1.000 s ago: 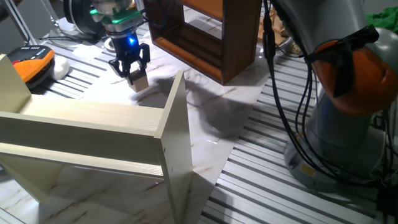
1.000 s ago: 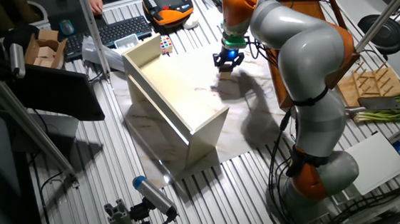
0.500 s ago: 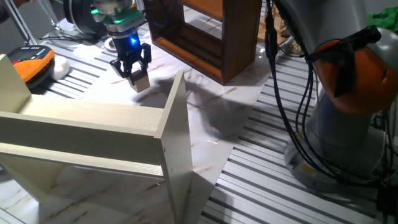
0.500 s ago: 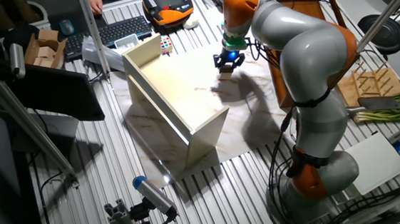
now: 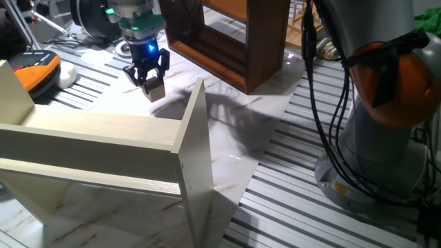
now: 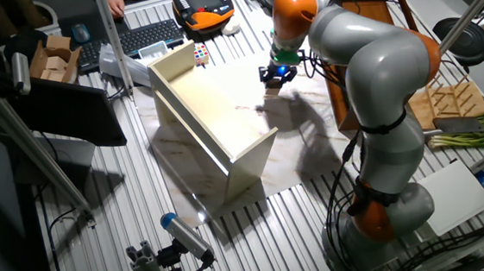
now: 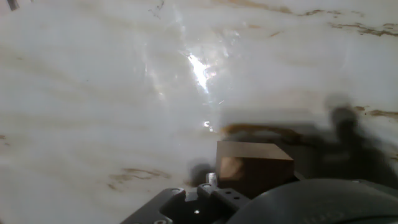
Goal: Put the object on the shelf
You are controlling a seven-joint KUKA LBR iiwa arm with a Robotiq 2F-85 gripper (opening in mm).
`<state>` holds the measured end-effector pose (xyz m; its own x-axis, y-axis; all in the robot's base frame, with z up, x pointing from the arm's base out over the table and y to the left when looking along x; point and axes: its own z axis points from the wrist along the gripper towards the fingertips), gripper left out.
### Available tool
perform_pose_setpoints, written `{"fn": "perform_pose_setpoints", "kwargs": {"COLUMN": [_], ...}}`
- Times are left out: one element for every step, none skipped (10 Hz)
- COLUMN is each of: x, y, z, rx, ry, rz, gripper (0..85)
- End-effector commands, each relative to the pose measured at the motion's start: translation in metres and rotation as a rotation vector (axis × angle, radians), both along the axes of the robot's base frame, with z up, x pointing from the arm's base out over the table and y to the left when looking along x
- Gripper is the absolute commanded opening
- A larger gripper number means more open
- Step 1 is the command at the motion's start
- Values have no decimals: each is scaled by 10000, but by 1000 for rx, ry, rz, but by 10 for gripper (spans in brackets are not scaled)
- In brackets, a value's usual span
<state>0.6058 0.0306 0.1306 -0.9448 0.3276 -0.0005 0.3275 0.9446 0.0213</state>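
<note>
Fingers (image 5: 147,76) clenched on the cube (image 5: 155,89), held off the tabletop (image 5: 227,131). Looks light, rigid, smooth wood; flat opposite faces suit the grip. Shelf (image 5: 234,41) is near.

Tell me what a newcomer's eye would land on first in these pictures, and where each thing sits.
The big grey-and-orange arm dominates, bending over the marbled table with its gripper lit blue just above. The gripper is shut on a small tan wooden cube, held just above the tabletop. Flanking it are a pale cream shelf unit in the foreground and a dark brown shelf behind.
</note>
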Motion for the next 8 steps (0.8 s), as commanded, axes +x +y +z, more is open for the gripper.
{"fn": "perform_pose_setpoints", "kwargs": {"x": [-1, -1, -1, -1, -1, -1, -1, -10], "y": [4, 4, 4, 4, 4, 4, 4, 5], "z": [3, 3, 3, 3, 3, 3, 3, 25], "rx": [-15, -23, -29, -29, -34, -38, -40, -43], "ry": [-10, -19, -21, -22, -16, -8, -4, 1], "rz": [1, 3, 6, 6, 6, -2, -5, -11], "gripper": [0, 0, 0, 0, 0, 0, 0, 0]}}
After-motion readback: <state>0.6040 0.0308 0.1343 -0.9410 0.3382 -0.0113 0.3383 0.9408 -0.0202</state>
